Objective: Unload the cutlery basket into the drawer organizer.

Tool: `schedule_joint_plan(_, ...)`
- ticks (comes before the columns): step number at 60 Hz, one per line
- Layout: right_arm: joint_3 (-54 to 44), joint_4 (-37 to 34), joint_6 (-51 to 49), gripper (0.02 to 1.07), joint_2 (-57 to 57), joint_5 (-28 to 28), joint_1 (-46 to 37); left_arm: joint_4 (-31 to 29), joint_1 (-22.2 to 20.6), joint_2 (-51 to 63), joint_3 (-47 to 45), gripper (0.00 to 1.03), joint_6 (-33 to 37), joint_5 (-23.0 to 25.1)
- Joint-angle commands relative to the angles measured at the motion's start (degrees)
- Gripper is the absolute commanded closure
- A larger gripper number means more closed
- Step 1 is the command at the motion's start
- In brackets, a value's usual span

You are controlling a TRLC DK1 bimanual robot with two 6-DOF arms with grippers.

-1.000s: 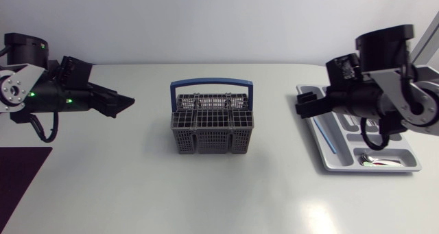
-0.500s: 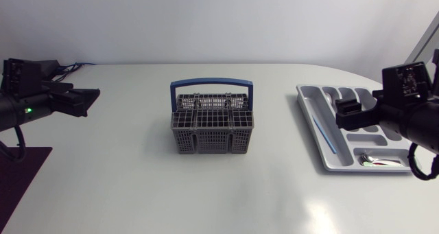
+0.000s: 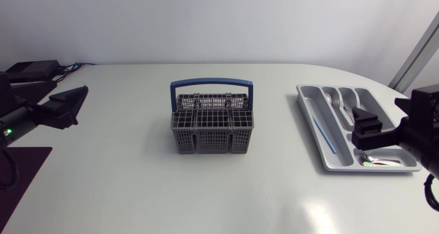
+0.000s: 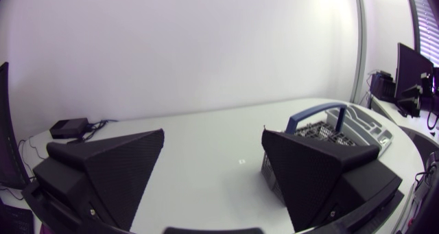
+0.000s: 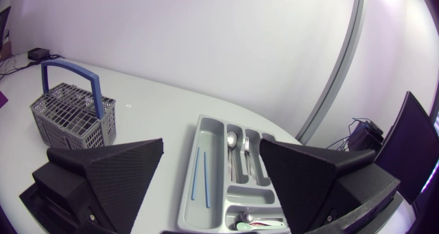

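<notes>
Head view: shows the cutlery basket [image 3: 211,124] mid-desk [image 3: 137,186], with nothing poking above its grid, and the drawer organizer [image 3: 306,117] at the right, holding spoons [image 3: 336,100], a blue stick [image 3: 322,131] and a piece in the near compartment [image 3: 377,162]. Looks close to done, judging by that. Compared with a second ago: both arms pulled outward to the side edges, the right one still over the organizer, the basket unmoved.

Left wrist view: looks past the left jaws, spread wide and empty, to the basket ahead and the organizer beyond it.

Right wrist view: looks past the right jaws, likewise apart and gripping nothing, to the organizer ahead, well apart from the basket.
</notes>
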Motion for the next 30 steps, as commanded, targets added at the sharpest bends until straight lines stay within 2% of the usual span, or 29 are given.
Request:
schedule_joint_plan(1,-2.19,0.17,-1.59,0.06,-2.29,1.05,0.78,4.04,1.38,-4.73,-4.44,0.05,-6.12,-0.21)
schedule_joint_plan(17,-9.46,3.08,2.32,0.06,-10.56,-2.75,-1.84,5.09,3.23,-11.59,-8.93,0.05,-7.62,-3.46)
schedule_joint_plan(24,-12.60,4.39,4.11,0.05,-14.06,-4.53,-3.01,7.82,2.96,-13.70,-11.56,0.05,-8.06,-5.57)
schedule_joint_plan(30,-15.15,5.44,5.56,0.05,-16.91,-5.98,-3.96,6.50,1.27,-16.55,-13.44,0.05,-8.00,-7.49)
